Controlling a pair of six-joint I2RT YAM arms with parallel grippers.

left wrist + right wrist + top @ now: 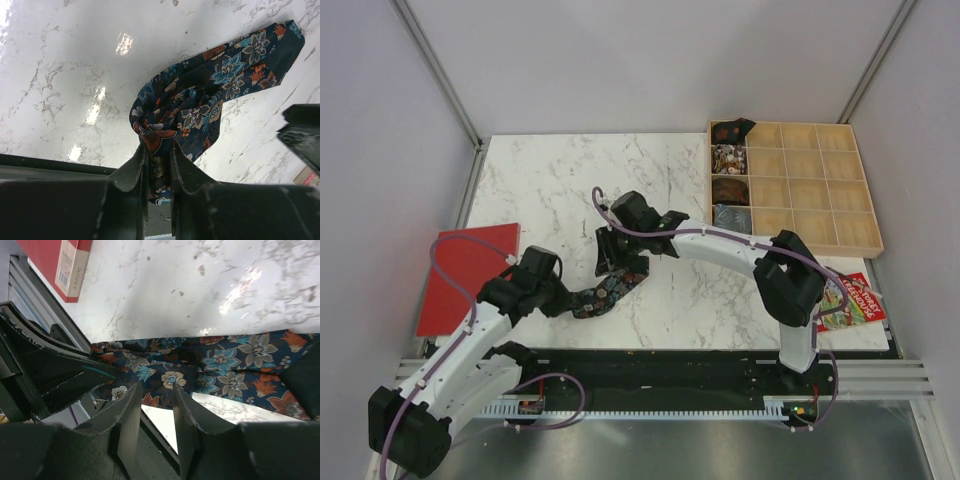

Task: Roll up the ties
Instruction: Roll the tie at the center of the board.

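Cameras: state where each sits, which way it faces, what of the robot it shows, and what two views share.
Top external: fixed above and behind the arms, looking down on the marble table; both arms show, bases at bottom.
Left wrist: on the left arm, looking along the left tool, shut on the tie, toward the table.
Right wrist: on the right arm, looking past the open right tool down at the table.
Shared: both wrist views show the same floral tie.
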